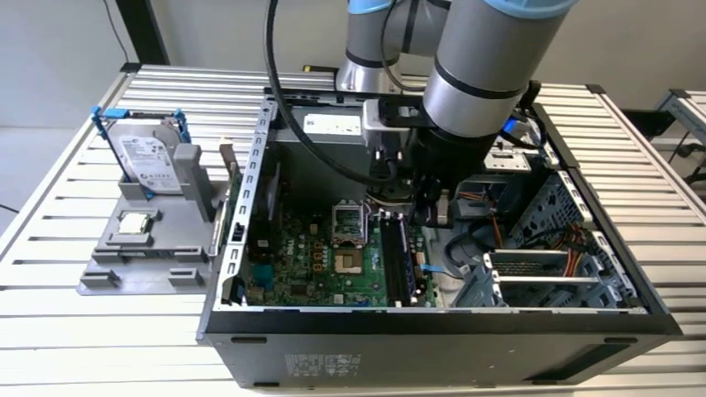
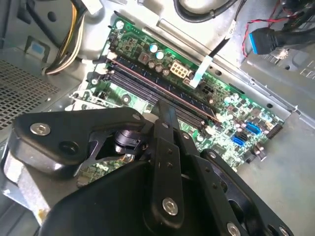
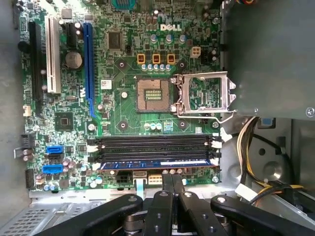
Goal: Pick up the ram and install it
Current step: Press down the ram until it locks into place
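The ram (image 3: 157, 163), a long thin dark blue stick, sits in the motherboard's (image 3: 123, 113) memory slot nearest the board's edge, beside the empty black slots (image 3: 152, 143). In the second wrist view the ram (image 2: 162, 87) shows as a thin edge along the slots. My gripper (image 3: 173, 178) hovers just off the ram's middle, fingers pressed together with nothing between them. In the exterior view the gripper (image 1: 425, 208) reaches down into the open computer case (image 1: 441, 318), above the slots (image 1: 399, 256).
The open processor socket (image 3: 152, 93) with its raised metal frame (image 3: 204, 93) lies beside the slots. Yellow and black cables (image 3: 251, 162) run past the slots' end. On the exterior view's left, a grey fixture (image 1: 111, 273) holds a silver hard drive (image 1: 149, 161) and a processor chip (image 1: 135, 222).
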You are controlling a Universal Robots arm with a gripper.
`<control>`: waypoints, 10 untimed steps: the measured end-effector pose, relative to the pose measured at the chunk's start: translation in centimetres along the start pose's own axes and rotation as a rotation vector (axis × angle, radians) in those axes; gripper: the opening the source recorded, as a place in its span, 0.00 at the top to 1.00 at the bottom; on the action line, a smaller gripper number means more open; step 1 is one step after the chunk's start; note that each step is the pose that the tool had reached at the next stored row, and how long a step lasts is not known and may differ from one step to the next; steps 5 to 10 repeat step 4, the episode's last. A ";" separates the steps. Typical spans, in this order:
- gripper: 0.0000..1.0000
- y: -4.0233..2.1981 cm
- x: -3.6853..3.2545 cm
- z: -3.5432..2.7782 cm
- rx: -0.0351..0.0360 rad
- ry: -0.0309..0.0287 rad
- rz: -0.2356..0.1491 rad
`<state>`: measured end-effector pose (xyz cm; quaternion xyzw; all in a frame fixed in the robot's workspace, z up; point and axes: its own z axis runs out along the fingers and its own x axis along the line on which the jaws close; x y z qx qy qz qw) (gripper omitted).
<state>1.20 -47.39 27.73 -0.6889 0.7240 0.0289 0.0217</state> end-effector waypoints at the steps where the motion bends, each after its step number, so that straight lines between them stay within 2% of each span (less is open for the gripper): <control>1: 1.00 0.00 0.00 0.00 0.0000 0.0000 0.000; 10: 1.00 0.00 0.00 -0.01 0.0000 0.0002 0.000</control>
